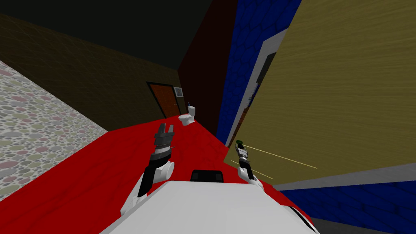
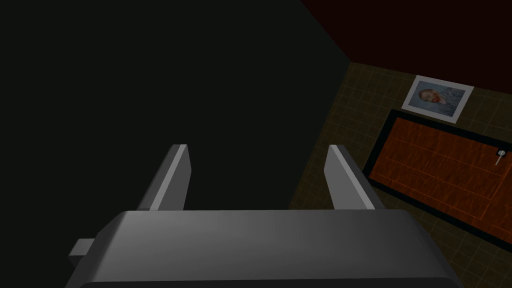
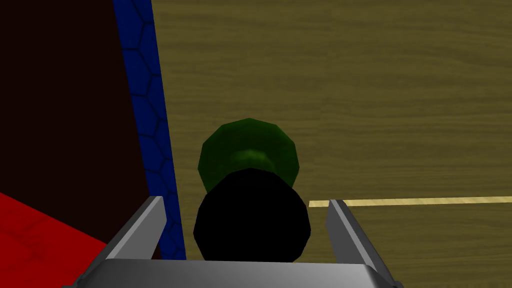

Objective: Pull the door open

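Olive wood-grain door (image 1: 345, 101) fills right of head frame. Its black round knob (image 3: 251, 220), on green collar (image 3: 248, 145), sits between spread fingers of your right gripper (image 3: 245, 201), untouched: straddled so closing grips it. Left gripper (image 1: 165, 131), centre frame, wide open, empty, likely parked clear of swing

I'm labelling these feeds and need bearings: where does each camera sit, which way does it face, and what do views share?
Head: on the head, looking forward over red floor to toilet; forearms, left gripper and right gripper show.
Left wrist: on left hand, toward dark wall, brown door and portrait; open fingers show.
Right wrist: on right hand, facing olive door; open fingers flank knob, apart.
Shared: head and right wrist show olive door, knob.
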